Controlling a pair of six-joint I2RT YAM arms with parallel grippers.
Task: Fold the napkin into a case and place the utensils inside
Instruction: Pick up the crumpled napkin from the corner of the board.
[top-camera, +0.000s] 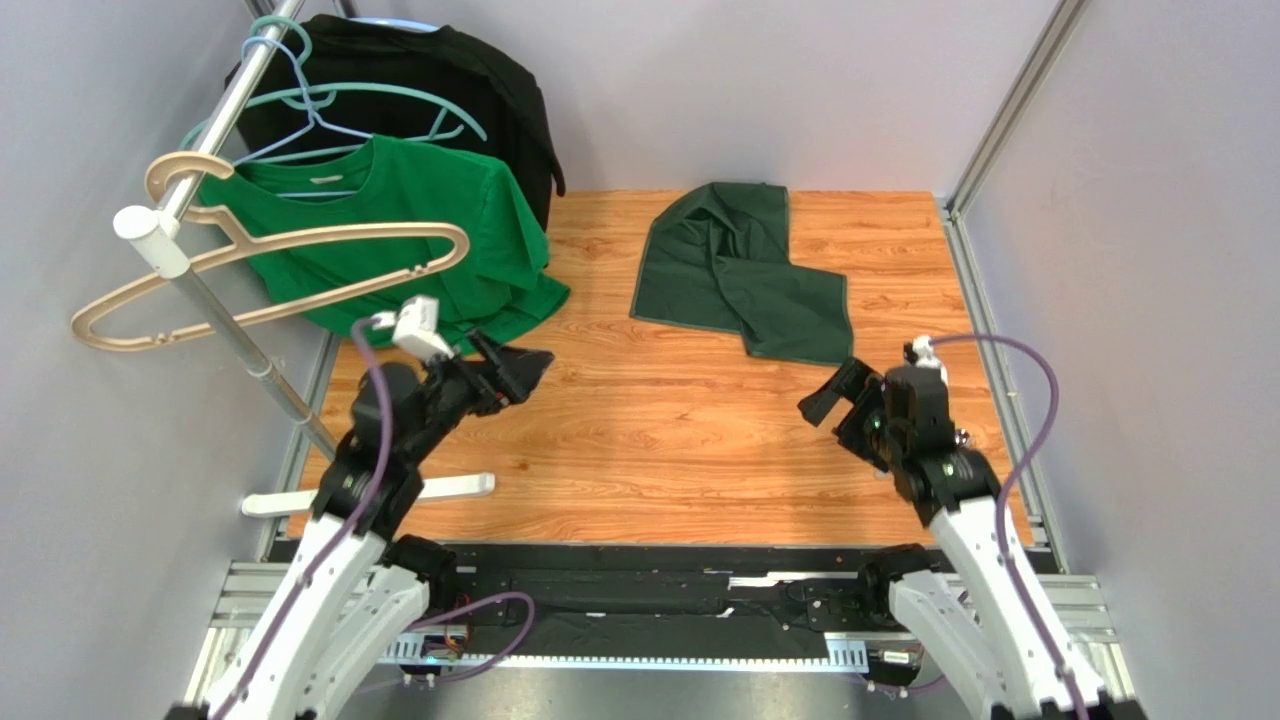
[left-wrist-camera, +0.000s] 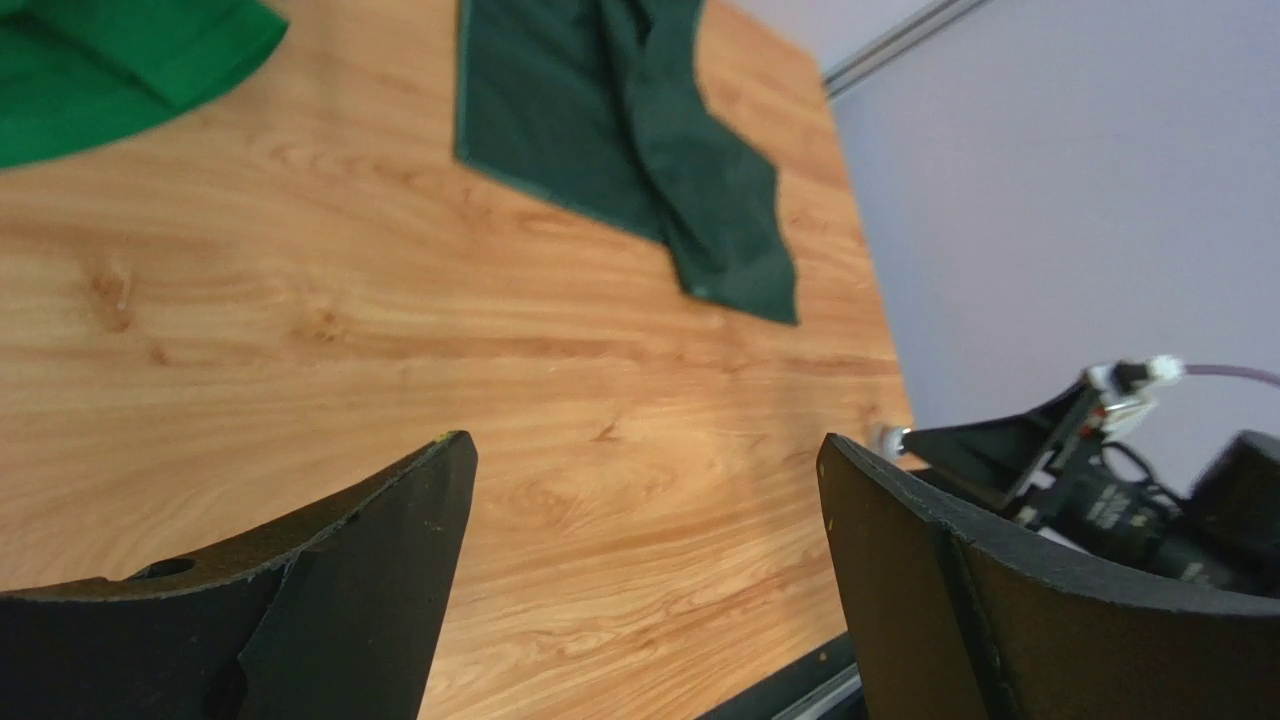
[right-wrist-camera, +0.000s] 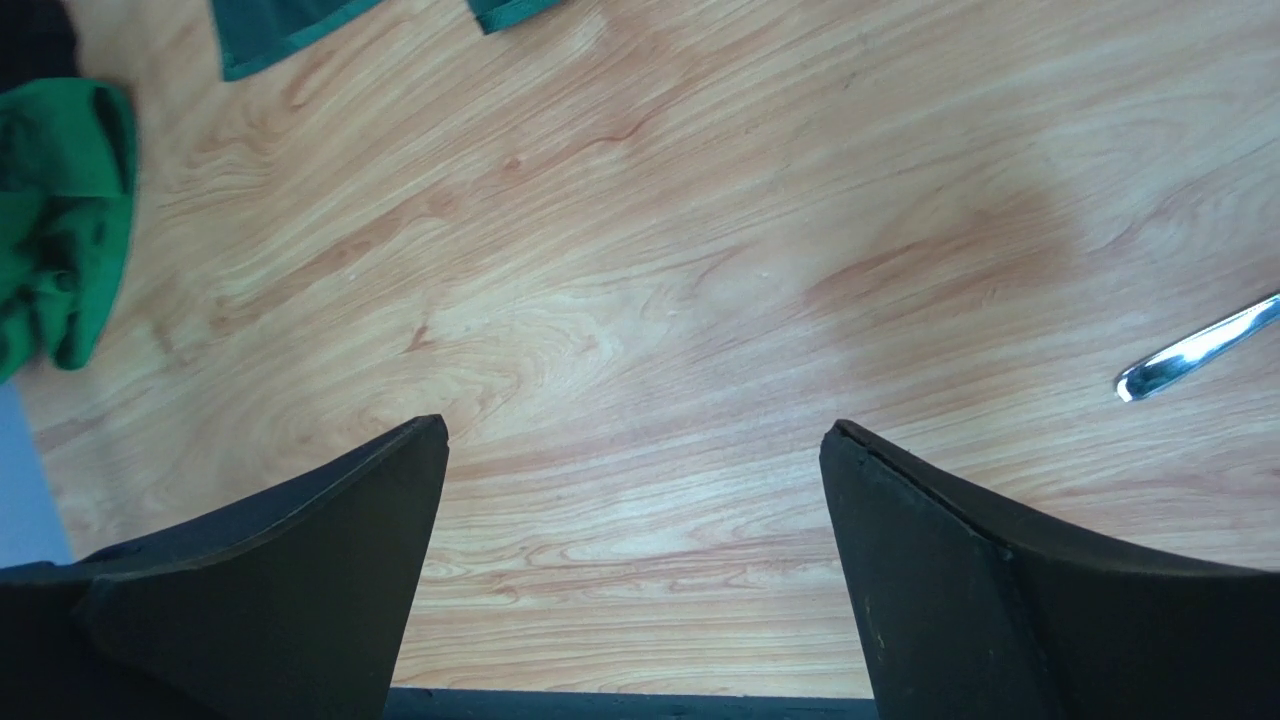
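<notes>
Left of the napkin (top-camera: 744, 278) hangs a brighter green T-shirt (top-camera: 406, 225), and the left gripper (top-camera: 519, 371) hovers to the napkin's near-left with its jaws apart and empty. The napkin lies rumpled and partly doubled on the table (top-camera: 661, 465), beyond both arms and not yet a case. It looks light, limp and grippy, so pinch its near hemmed corners; there is bare wood on its near side for spreading. Just near-right of the napkin the right gripper (top-camera: 834, 393) hangs spread and empty with the side wall close, and the right wrist view catches one shiny utensil (right-wrist-camera: 1195, 348).
</notes>
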